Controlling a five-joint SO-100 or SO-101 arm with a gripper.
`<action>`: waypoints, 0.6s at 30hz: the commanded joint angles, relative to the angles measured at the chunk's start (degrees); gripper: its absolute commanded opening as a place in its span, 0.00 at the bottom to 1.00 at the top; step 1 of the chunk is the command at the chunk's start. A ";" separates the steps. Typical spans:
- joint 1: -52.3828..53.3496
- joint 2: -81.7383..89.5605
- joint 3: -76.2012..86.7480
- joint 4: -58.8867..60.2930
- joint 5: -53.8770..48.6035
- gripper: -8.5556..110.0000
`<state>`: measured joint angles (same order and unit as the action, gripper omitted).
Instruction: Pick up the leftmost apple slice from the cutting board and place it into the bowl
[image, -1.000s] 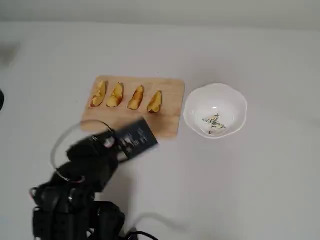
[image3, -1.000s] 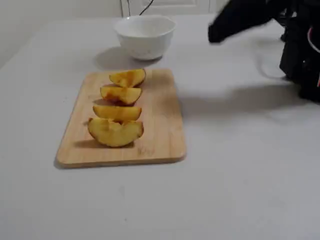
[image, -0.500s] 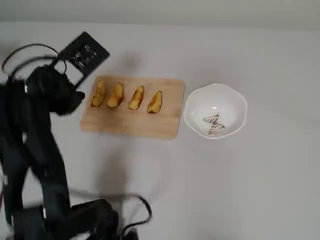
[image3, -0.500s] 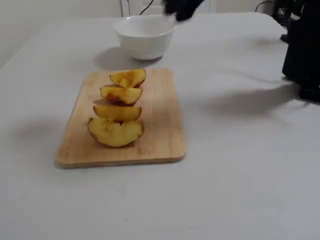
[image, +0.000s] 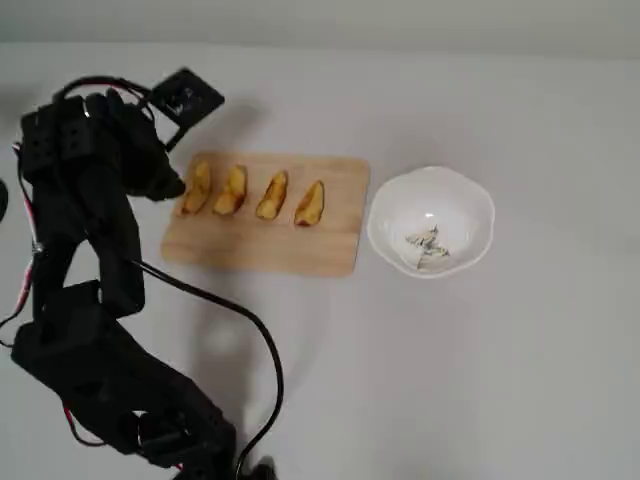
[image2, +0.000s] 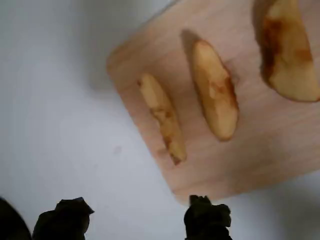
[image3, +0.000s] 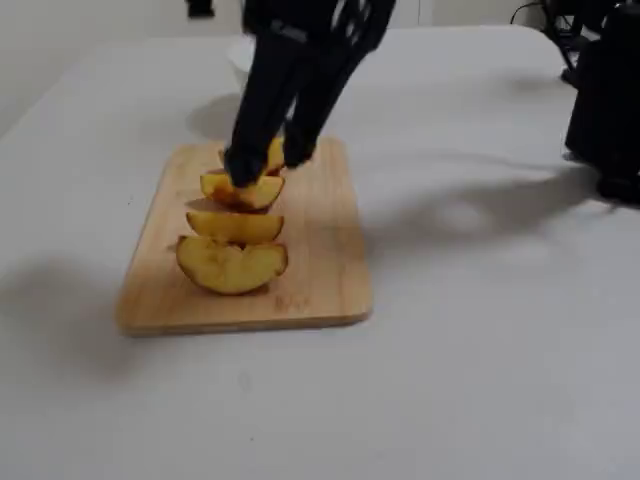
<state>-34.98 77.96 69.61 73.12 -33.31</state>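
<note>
Gripper (image2: 135, 220) open – leftmost apple slice (image2: 162, 117) just ahead, untouched

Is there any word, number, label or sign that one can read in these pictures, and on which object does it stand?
No text can be read.
The bowl has a small grey-gold mark inside its bottom: a pattern, no letters.
The black plate on the arm shows pale marks, too blurred to read.
The cutting board has a faint mark near one edge, too faint to read.
</note>
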 joint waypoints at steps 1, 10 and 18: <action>-0.35 -4.04 -7.12 -0.97 -0.44 0.30; 1.32 -9.40 -8.26 -4.13 -1.23 0.31; 3.43 -12.83 -9.49 -5.62 -2.37 0.31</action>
<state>-33.13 65.04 64.60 68.64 -35.24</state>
